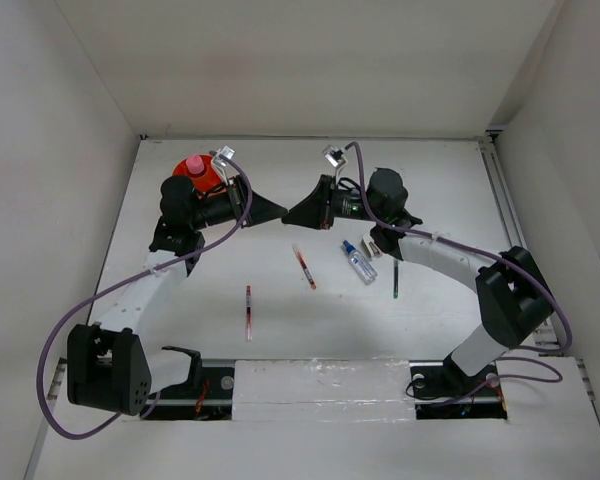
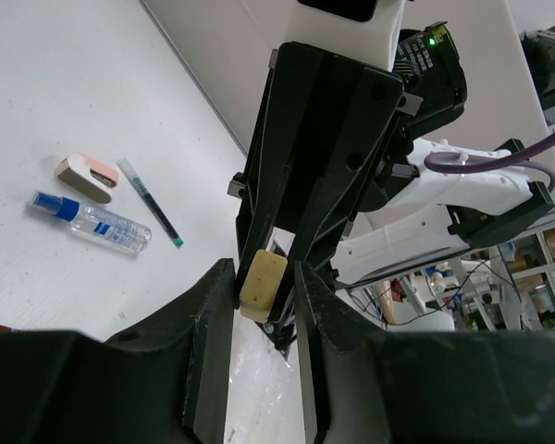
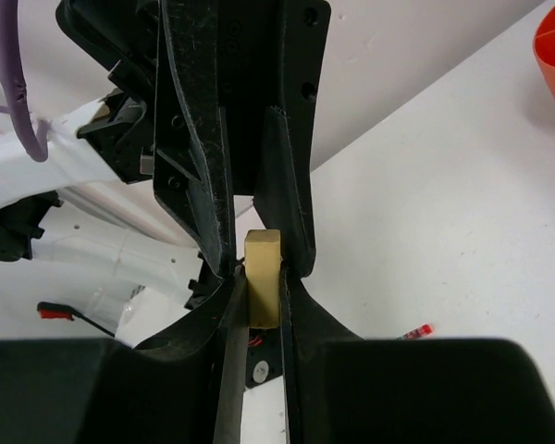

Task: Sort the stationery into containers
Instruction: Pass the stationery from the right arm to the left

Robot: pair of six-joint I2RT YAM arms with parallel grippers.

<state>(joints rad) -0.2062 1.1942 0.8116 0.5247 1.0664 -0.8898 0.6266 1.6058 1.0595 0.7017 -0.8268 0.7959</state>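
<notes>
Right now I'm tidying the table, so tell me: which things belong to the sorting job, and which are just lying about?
Job: orange cup, tan eraser between the jaws, two red-white pens, green pen, blue-capped bottle, pink-white mini stapler.
Not the job: purple cables.

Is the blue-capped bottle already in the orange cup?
No, the blue-capped bottle lies on the table, well away from the orange cup.

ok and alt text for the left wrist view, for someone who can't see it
A tan eraser sits between the left fingers, with the right fingers closed on it from above. At left, on the white table, lie a blue-capped bottle, a green pen and a stubby pink-and-tan item.
</notes>
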